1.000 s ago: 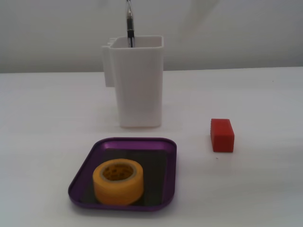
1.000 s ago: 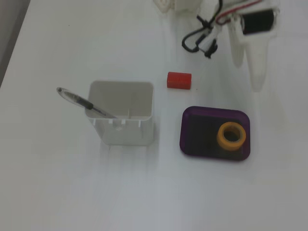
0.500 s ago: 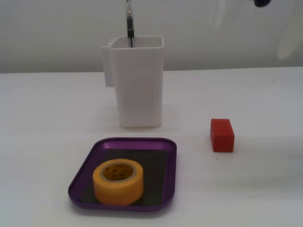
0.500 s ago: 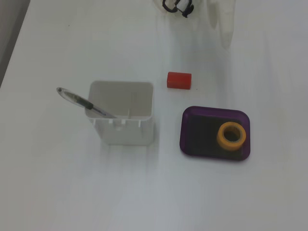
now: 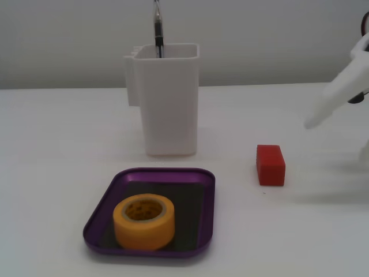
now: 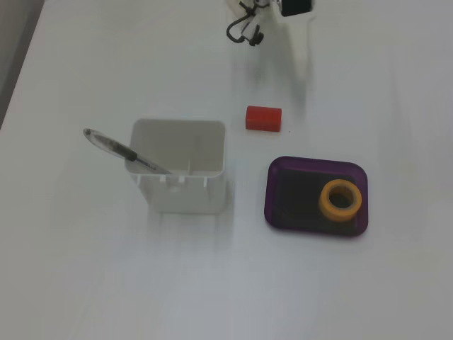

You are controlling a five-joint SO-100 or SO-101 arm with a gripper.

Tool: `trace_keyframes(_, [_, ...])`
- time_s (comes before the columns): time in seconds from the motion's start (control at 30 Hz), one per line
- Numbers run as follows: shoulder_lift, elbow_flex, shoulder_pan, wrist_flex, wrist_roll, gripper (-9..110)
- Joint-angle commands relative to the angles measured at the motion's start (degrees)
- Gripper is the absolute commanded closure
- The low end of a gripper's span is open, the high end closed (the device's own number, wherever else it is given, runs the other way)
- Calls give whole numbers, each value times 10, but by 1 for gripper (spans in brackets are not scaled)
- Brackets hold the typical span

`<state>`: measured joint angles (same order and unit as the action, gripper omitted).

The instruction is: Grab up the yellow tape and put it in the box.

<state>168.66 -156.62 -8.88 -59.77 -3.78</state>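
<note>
The yellow tape (image 5: 144,221) (image 6: 340,200) lies flat inside the box, a shallow purple tray (image 5: 208,193) (image 6: 315,162), near the tray's front left corner in a fixed view. My gripper (image 5: 311,122) (image 6: 302,74) is a white, blurred shape. It hangs at the right edge above the table in a fixed view and near the top edge in the other fixed view. It is well away from the tape and tray. Nothing shows between its fingers, and the blur hides how the jaws stand.
A tall white container (image 5: 167,98) (image 6: 179,164) with a pen (image 5: 157,29) (image 6: 120,149) in it stands behind the tray. A red block (image 5: 270,164) (image 6: 263,117) rests on the white table between the tray and the arm. Black cables (image 6: 241,28) hang off the arm.
The arm swung: in one fixed view it came down at the right edge, and in the other it moved left along the top edge. Tape, tray, block and container stayed put.
</note>
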Motion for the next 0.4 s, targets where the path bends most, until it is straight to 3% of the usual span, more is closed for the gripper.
trace_keyframes(0.0, [84, -35, 33, 13, 3, 74])
trace_keyframes(0.17, [196, -110, 111, 4, 2, 74])
trace_keyframes(0.37, [298, -148, 120, -52, 4, 74])
